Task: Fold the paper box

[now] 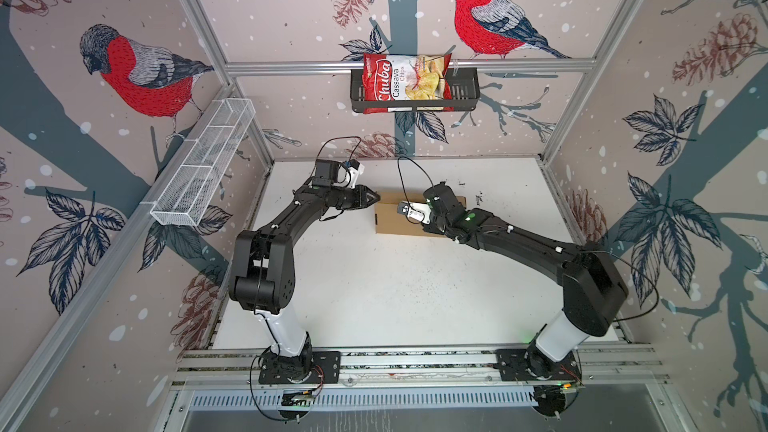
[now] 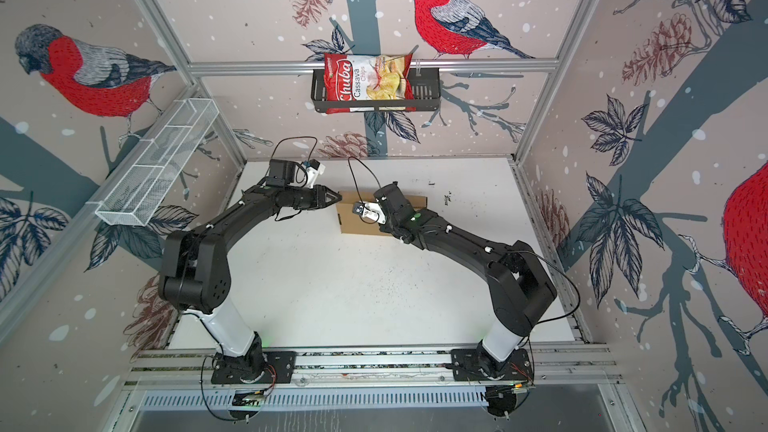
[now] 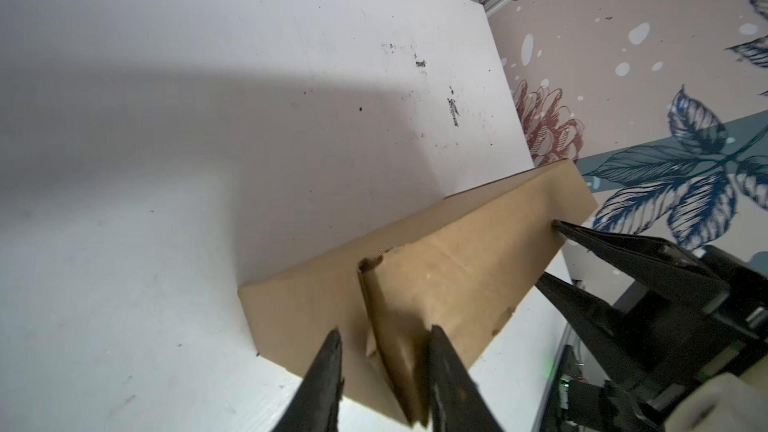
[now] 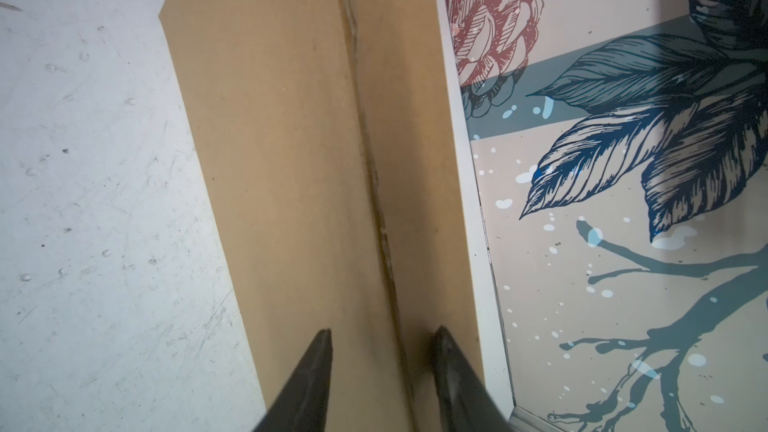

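The paper box (image 1: 395, 222) is plain brown cardboard, lying at the back middle of the white table (image 1: 395, 297) in both top views (image 2: 357, 224). My left gripper (image 1: 377, 197) reaches its left far corner. In the left wrist view that gripper (image 3: 384, 332) is open, its fingers straddling a folded ridge at the box's (image 3: 457, 268) end. My right gripper (image 3: 548, 253) stands open across the middle of the box's length. In the right wrist view it (image 4: 384, 331) straddles a long crease on the box (image 4: 270, 139). From above, the wrist hides its fingers.
A red chips bag (image 1: 405, 83) sits in a black basket (image 1: 465, 93) on the back wall. A white wire basket (image 1: 203, 164) hangs on the left wall. The box lies near the table's back edge and the patterned walls.
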Available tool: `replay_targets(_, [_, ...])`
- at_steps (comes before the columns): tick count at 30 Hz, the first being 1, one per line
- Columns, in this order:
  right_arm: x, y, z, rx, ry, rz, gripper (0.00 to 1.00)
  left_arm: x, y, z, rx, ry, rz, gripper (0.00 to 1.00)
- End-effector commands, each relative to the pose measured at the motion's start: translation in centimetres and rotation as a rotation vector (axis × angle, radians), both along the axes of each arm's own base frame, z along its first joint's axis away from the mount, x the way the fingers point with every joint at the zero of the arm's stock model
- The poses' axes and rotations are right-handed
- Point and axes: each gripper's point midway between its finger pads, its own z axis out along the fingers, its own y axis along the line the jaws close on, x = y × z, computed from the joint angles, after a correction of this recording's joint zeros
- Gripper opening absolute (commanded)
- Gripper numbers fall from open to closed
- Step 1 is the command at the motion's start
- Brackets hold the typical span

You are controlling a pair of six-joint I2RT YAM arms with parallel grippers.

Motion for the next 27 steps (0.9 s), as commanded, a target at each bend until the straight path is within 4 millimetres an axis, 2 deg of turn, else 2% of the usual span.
replay_targets(1, [-1.1,-1.4,-2.1,-0.069,0.082,-0.016,0.41,-1.9,2.5,-4.7,0.160,0.172,0.071,0.30])
replay_targets(4, [-1.0,-1.4,-1.9,-0.063,0.077,-0.019,0.42,-2.1,2.5,-5.4,0.157,0.195,0.074,0.27])
replay_targets(8, [-1.0,-1.3,-1.5,-0.048,0.071,-0.018,0.46,-2.0,2.4,-5.2,0.147,0.189,0.078,0.26])
replay_targets(11, [-0.7,-1.1,-0.3,-0.014,0.049,-0.030,0.51,-1.9,2.4,-5.1,0.149,0.190,0.080,0.26])
replay_targets(12, [-0.5,-0.9,0.6,0.022,0.035,-0.036,0.54,-1.9,2.4,-5.2,0.148,0.193,0.079,0.27])
replay_targets(15, [0.3,-0.5,5.5,0.202,-0.021,-0.077,0.61,-1.8,2.4,-5.1,0.144,0.189,0.081,0.27])
replay_targets(18, [1.0,-1.5,10.4,0.392,-0.062,-0.130,0.65,-1.8,2.4,-5.1,0.144,0.190,0.080,0.27])
replay_targets(20, [1.7,-3.2,13.2,0.528,-0.075,-0.195,0.66,-1.7,2.3,-5.0,0.143,0.186,0.081,0.27])
replay_targets(22, [2.9,-6.9,15.3,0.713,-0.067,-0.334,0.63,-1.6,2.3,-4.9,0.142,0.185,0.080,0.27])
replay_targets(24, [3.8,-10.9,15.6,0.901,-0.015,-0.497,0.58,-1.6,2.3,-4.7,0.140,0.182,0.079,0.27])
replay_targets(27, [4.1,-16.7,13.6,1.198,0.132,-0.754,0.33,-1.7,2.3,-4.6,0.141,0.178,0.079,0.27])
